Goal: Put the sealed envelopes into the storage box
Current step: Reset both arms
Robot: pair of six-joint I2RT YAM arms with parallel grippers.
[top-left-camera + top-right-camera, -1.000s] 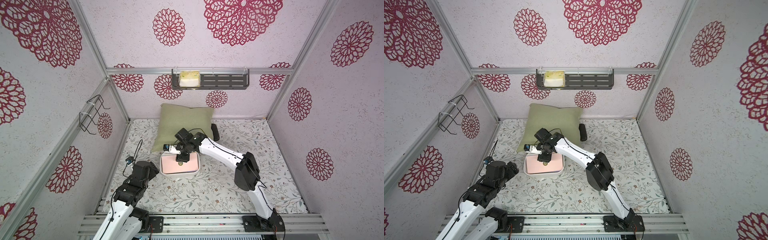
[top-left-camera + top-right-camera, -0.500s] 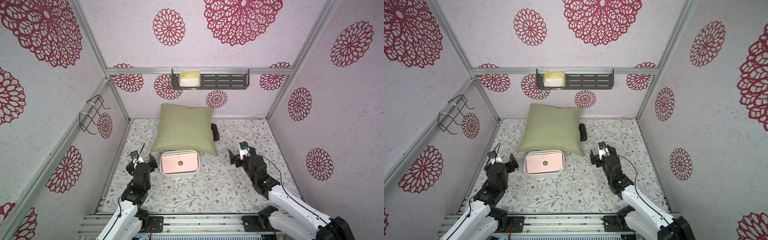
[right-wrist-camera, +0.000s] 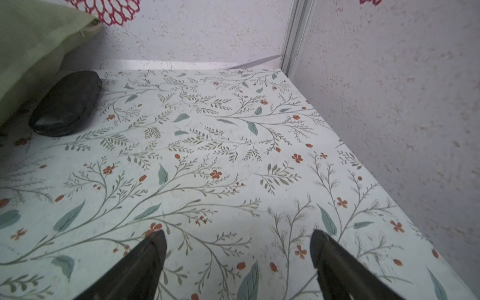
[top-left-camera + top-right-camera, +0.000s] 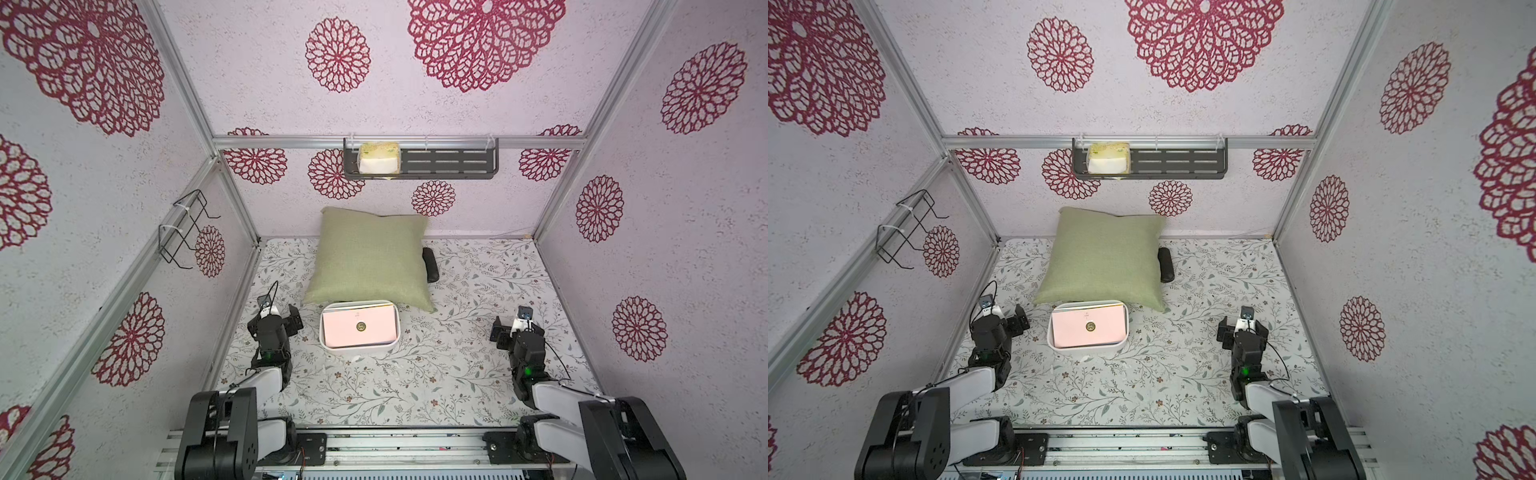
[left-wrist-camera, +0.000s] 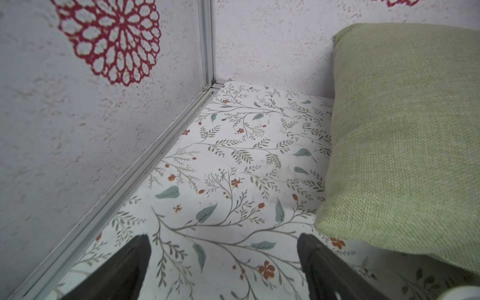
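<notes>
The white storage box sits on the floral table just in front of the cushion. A pink sealed envelope with a round gold seal lies flat on top inside it. Pale edges of other envelopes show beneath it at the far side. My left gripper hovers left of the box, open and empty, as the left wrist view confirms. My right gripper stands well to the right of the box, open over bare table.
A green cushion leans against the back wall behind the box. A black case lies at its right. A dark wall shelf holds a yellow-white packet. A wire rack hangs on the left wall.
A second ago the right gripper was over the box at the pink envelope. It has let go and pulled back to the right. The left arm has also moved, staying left of the box.
</notes>
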